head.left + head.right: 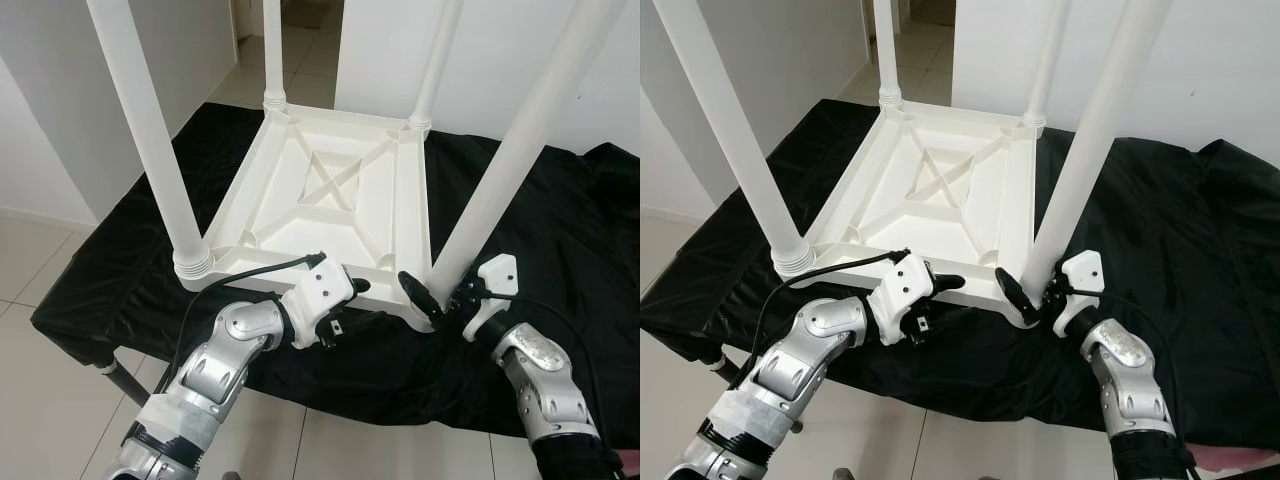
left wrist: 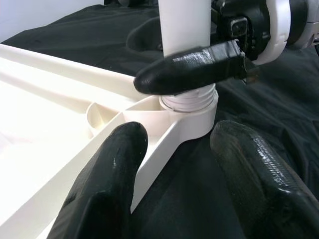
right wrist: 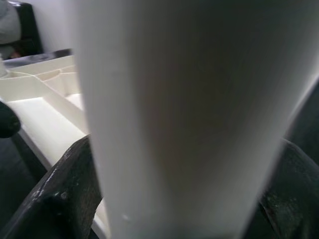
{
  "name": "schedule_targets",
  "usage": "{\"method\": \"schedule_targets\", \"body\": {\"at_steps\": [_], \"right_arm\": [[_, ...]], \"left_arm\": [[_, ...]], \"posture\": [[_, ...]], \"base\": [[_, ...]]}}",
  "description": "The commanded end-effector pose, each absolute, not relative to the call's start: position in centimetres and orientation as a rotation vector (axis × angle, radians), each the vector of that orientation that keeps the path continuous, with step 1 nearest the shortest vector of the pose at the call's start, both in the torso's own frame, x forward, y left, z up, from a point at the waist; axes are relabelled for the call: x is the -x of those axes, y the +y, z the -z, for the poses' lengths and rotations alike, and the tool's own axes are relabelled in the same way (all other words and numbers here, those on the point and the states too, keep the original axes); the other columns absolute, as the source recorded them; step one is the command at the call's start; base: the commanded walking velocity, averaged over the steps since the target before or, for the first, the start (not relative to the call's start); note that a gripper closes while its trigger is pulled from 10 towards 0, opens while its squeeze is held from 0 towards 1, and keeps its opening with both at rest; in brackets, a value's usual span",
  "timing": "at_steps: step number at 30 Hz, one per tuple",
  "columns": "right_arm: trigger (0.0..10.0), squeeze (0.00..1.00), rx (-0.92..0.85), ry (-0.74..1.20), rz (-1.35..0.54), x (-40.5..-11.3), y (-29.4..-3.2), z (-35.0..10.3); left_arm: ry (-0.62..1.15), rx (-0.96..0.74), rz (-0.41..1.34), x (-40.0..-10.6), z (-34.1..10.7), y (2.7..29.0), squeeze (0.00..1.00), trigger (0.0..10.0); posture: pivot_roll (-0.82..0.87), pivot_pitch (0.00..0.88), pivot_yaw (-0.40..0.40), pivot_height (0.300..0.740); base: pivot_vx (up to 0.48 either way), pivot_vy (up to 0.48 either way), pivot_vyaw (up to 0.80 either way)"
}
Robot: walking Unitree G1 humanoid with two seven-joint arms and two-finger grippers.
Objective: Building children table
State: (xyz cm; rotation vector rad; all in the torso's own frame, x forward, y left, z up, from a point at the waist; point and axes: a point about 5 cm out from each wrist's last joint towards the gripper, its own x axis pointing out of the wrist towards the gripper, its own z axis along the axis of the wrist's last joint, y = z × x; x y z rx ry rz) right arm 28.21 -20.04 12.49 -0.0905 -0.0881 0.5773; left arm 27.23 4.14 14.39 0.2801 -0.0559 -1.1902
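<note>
Gripping the upright near-right leg [image 1: 480,210] low by its socket, right gripper [image 1: 437,300] is clamped; left gripper [image 1: 345,300] sits open beside the tabletop [image 1: 330,190] rim.

The white plastic children table [image 1: 330,195] lies upside down on a black cloth [image 1: 560,250], its ribbed underside facing up with an X-shaped brace in the middle. Four white round legs stand upright in the corner sockets: the near left leg [image 1: 150,140], the near right leg [image 1: 520,150], the far left leg [image 1: 272,50] and the far right leg [image 1: 438,60]. The near right leg sits in its threaded socket [image 2: 192,102].
</note>
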Motion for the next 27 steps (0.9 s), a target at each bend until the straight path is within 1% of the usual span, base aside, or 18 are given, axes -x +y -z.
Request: {"method": "schedule_targets", "body": {"at_steps": [1,2,4,5,12,18,19,25,27], "right_arm": [[10.0,0.0,0.093,-0.077,-0.599,-28.3,-20.1,-12.3],[5.8,0.0,0.1,-0.067,-0.628,-28.5,-20.1,-12.3],[5.8,0.0,0.1,-0.067,-0.628,-28.5,-20.1,-12.3],[0.0,0.0,0.116,-0.05,-0.667,-29.1,-20.0,-12.1],[0.0,0.0,0.103,-0.045,-0.703,-29.3,-20.0,-11.7],[0.0,0.0,0.094,-0.045,-0.695,-29.2,-20.3,-11.6],[10.0,0.0,0.088,-0.046,-0.678,-29.1,-20.4,-11.7],[10.0,0.0,0.021,-0.069,-0.622,-28.7,-20.0,-11.7],[10.0,0.0,-0.015,-0.083,-0.52,-28.6,-19.8,-11.8]], "left_arm": [[-0.048,-0.289,1.193,-27.4,-14.3,4.2,0.0,10.0],[-0.05,-0.289,1.196,-27.4,-14.3,4.2,0.0,10.0],[-0.05,-0.289,1.196,-27.4,-14.3,4.2,0.0,10.0],[-0.052,-0.289,1.198,-27.5,-14.4,4.1,0.0,10.0],[-0.052,-0.282,1.186,-27.5,-14.5,4.2,0.0,10.0],[-0.05,-0.277,1.186,-27.4,-14.4,4.1,0.0,10.0],[-0.051,-0.277,1.186,-27.4,-14.4,4.1,0.0,10.0],[-0.052,-0.276,1.185,-27.5,-14.5,4.0,0.0,10.0],[-0.052,-0.278,1.181,-27.5,-14.4,4.0,0.0,10.0]], "posture": [[-0.07,0.0,-0.016,0.74],[-0.07,0.0,-0.015,0.74],[-0.07,0.0,-0.015,0.74],[-0.07,0.0,-0.018,0.74],[-0.06,0.0,-0.023,0.74],[-0.07,0.0,-0.022,0.74],[-0.07,0.0,-0.023,0.74],[-0.07,0.0,-0.023,0.74],[-0.08,0.0,-0.022,0.74]], "base": [[0.0,0.0,0.0],[0.0,0.0,0.0],[0.0,0.0,0.0],[0.0,0.0,0.0],[0.0,0.0,0.0],[0.0,0.0,0.0],[0.0,0.0,0.0],[0.0,0.0,0.0],[0.0,0.0,0.0]]}}
